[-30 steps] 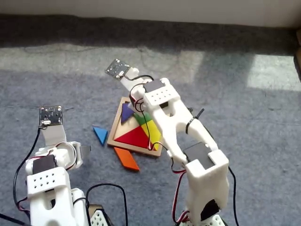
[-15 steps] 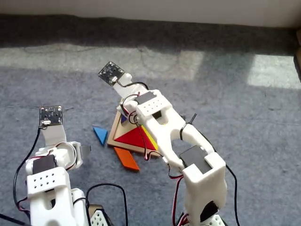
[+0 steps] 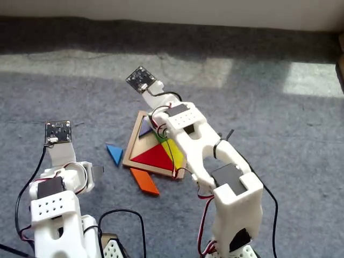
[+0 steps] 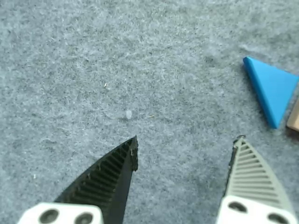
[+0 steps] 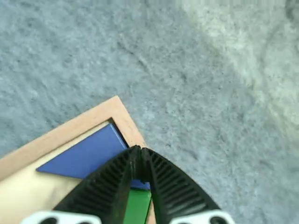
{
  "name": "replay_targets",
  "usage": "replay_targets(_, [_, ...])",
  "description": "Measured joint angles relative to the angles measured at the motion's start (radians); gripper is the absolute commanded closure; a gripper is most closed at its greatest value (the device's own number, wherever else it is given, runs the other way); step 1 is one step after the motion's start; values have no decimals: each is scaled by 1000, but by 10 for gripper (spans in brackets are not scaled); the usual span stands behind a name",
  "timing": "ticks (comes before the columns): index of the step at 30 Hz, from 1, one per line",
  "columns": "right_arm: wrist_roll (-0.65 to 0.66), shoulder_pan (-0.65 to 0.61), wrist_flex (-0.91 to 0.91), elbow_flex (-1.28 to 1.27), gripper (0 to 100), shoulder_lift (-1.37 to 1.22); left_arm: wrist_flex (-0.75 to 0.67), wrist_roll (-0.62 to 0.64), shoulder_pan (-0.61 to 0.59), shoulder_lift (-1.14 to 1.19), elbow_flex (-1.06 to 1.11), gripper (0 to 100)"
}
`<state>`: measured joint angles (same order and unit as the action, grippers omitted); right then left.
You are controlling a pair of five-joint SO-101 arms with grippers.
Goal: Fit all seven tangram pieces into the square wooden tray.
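Well to the left of the square wooden tray [image 3: 131, 142], the left gripper [image 4: 187, 144] hangs over the grey carpet [image 3: 269, 140]. Its dark and pale fingers are spread wide apart, with bare carpet between them.

Between that gripper and the tray, a light blue triangle [image 3: 114, 154] lies flat on the carpet. It is just off the tray's left rim and apart from it. In the left wrist view the light blue triangle [image 4: 272, 88] lies a little past the tip of the pale finger.

An orange parallelogram [image 3: 144, 180] lies on the carpet just outside the tray's near left corner. Whether it touches the rim cannot be told.

Inside the tray:
- A dark blue triangle [image 3: 145, 128] sits in the far left corner.
- A green piece [image 3: 163, 135] lies next to it, toward the tray's middle.
- A large red triangle [image 3: 156, 157] fills the near part of the tray.
- A yellow piece [image 3: 176, 153] runs along the red triangle's right side.

The right arm stretches over the tray's right half. The right gripper [image 5: 140, 151] has its fingers pressed together with nothing between them. Its tips are over the edge of the dark blue triangle [image 5: 86, 156], close to the tray's far corner. Whether they touch the piece is unclear.
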<state>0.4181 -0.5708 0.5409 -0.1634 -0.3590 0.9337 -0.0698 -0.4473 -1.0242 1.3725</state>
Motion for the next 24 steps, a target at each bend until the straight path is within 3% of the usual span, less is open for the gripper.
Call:
replay_targets(9, [0,8,86,0,993,130,0,0,0,0,0,691])
replay_targets(24, [-8,71,698,-78,993,597,0,0,0,0,0,691])
